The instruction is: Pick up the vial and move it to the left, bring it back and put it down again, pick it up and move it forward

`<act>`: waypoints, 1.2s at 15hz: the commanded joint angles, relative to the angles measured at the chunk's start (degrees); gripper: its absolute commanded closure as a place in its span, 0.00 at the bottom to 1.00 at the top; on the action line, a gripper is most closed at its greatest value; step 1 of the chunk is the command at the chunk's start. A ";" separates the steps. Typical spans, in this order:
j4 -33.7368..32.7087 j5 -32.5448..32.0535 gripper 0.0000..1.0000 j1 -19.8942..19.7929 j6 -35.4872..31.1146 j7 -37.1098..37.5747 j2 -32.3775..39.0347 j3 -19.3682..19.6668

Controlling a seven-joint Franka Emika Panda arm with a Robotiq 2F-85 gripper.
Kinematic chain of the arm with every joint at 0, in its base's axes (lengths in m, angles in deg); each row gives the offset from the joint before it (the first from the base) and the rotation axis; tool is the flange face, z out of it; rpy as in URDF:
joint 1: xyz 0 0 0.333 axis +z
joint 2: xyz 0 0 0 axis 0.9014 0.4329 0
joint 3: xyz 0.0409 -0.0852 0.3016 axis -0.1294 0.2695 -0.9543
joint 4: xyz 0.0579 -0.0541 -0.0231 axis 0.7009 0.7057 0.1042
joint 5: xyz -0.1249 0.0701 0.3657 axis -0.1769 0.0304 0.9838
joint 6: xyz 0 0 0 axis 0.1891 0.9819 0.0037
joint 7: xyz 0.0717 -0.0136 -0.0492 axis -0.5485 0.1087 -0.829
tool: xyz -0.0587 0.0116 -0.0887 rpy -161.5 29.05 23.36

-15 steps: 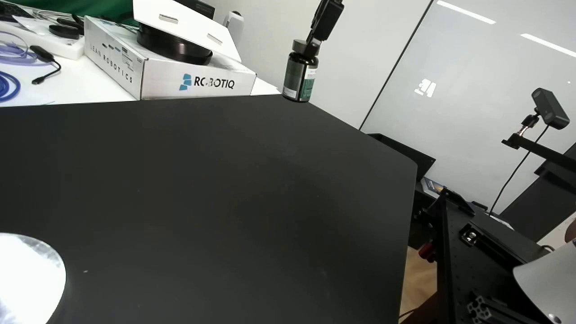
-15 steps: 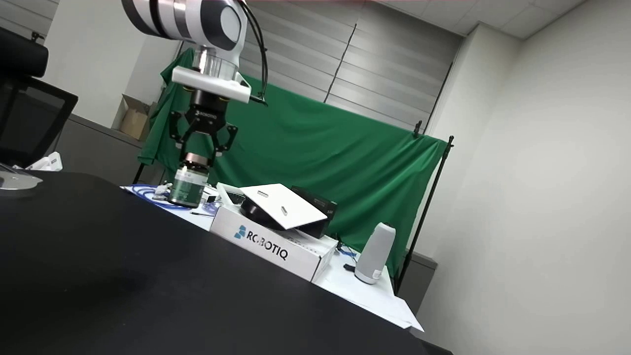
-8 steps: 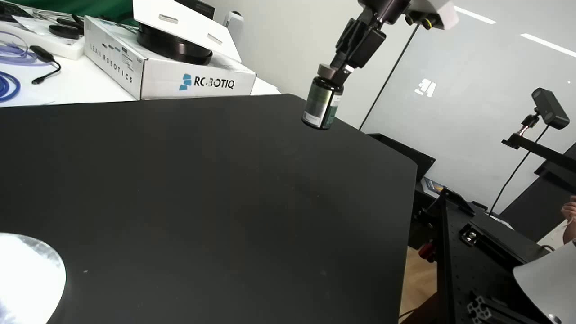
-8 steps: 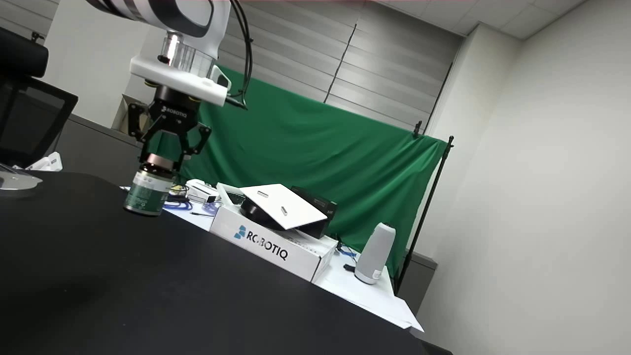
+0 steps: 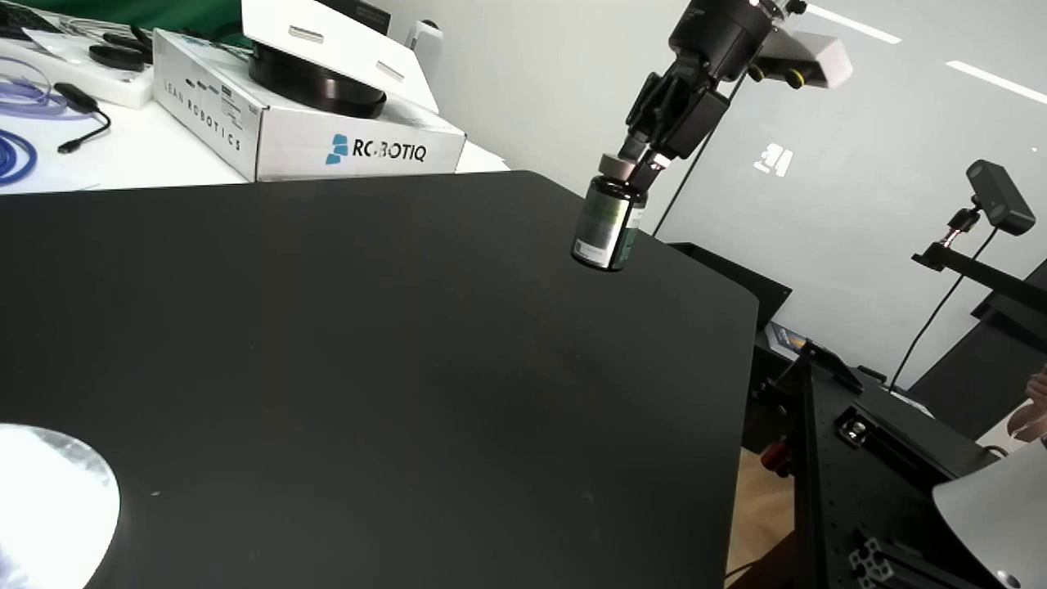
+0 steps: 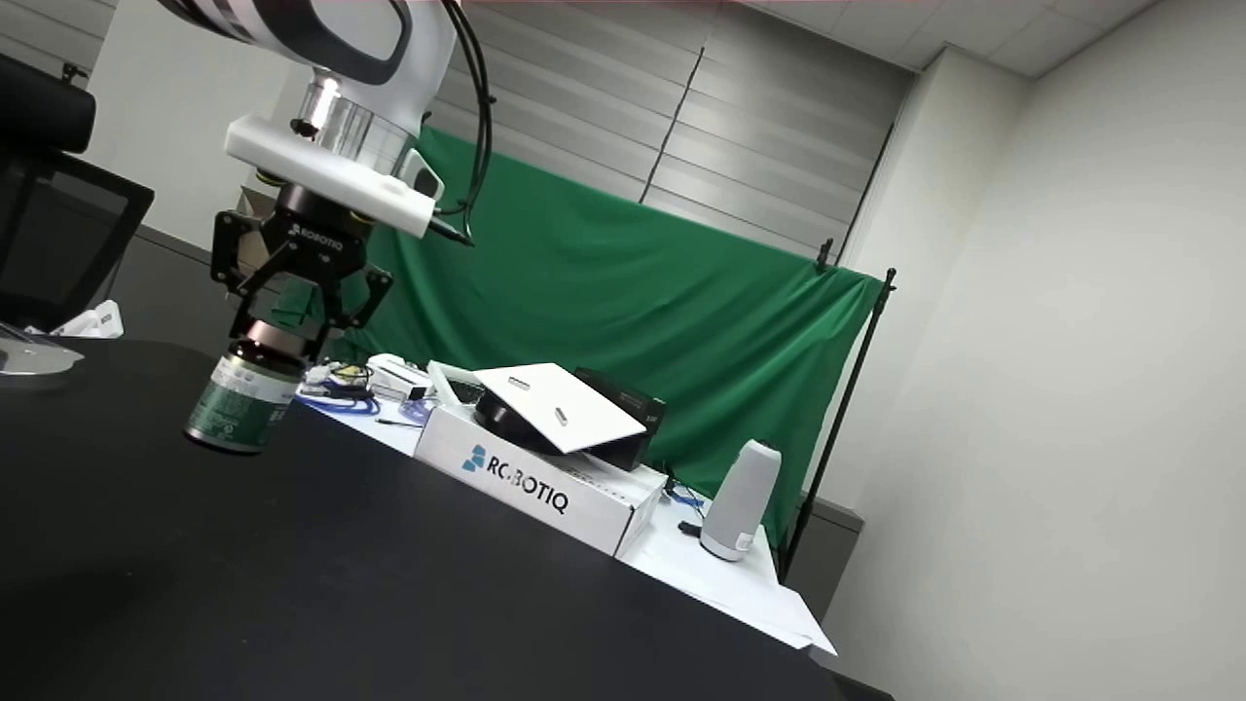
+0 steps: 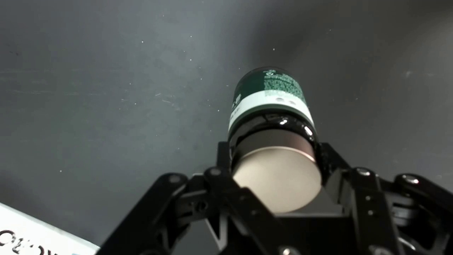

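The vial is a squat dark bottle with a green and white label and a brownish cap. It shows in both exterior views [image 5: 607, 225] [image 6: 243, 404] and in the wrist view [image 7: 270, 99]. My gripper [image 7: 274, 152] is shut on the vial's cap end, with one finger on each side. The gripper also shows in both exterior views [image 5: 638, 168] [image 6: 280, 341]. The vial hangs below the fingers, slightly tilted, in the air above the black table [image 5: 368, 343]. Its shadow lies on the table apart from it. The arm's upper part is out of view.
A white Robotiq box [image 5: 360, 151] with a tilted white panel [image 5: 343, 49] stands on a white table behind the black table's edge. A pale round object [image 5: 49, 507] sits at the near left corner. A camera [image 5: 999, 196] on a mount stands at the right.
The gripper and vial have moved together, rightward and down in an exterior view, leftward and down in an exterior view from elsewhere. They tilt a little more. The grip is unchanged.
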 commanded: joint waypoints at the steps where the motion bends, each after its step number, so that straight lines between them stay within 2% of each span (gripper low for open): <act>1: -0.05 -0.16 0.38 0.96 0.10 0.14 -0.03 0.93; 5: -0.05 -0.14 0.38 0.96 0.10 0.02 -0.03 0.97; 6: -0.05 -0.14 0.63 0.96 0.10 0.01 -0.03 0.98; 8: 2.67 -2.32 0.63 0.32 -3.15 1.53 -1.09 1.31; 11: 6.94 -0.32 0.63 0.04 -9.77 -1.03 -1.57 2.74; 14: 10.14 6.69 0.63 0.45 -16.69 -6.44 -0.20 4.85; 18: 11.48 17.36 0.63 0.30 -20.82 -13.97 1.96 5.71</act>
